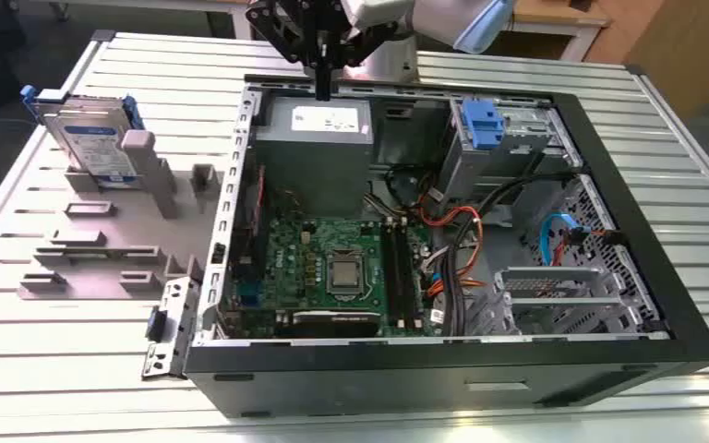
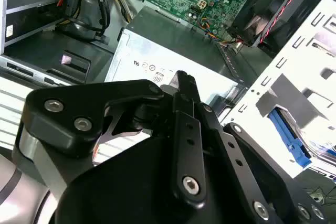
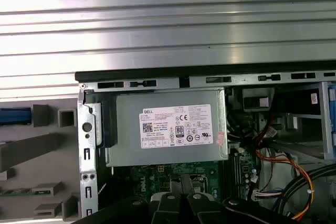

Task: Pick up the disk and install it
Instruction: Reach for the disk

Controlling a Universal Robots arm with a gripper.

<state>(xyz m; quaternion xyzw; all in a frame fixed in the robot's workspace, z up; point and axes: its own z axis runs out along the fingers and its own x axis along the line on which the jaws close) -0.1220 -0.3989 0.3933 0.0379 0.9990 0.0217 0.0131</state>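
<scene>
Jaws over open case (image 1: 453, 365), disk (image 1: 93, 143) unpicked.
Jaws pressed together, empty, above power supply (image 1: 315, 125); disk upright in grey holder (image 1: 108, 249) on bench (image 1: 34, 388).

I run a black jointed-link gripper (image 1: 322, 89), its links pinned with silver screws (image 2: 190, 183); at its two o'clock sits the pale grey arm (image 1: 428, 18) with a light-blue cap (image 1: 483, 28).

A white label (image 3: 176, 128) with small dark print and a row of round approval marks is on the grey power supply (image 3: 126, 153); I cannot read its lines with certainty. The disk (image 1: 74, 114), well apart from the power supply, has a white-and-blue sticker (image 1: 96, 143), and its print is also too small to read.
</scene>
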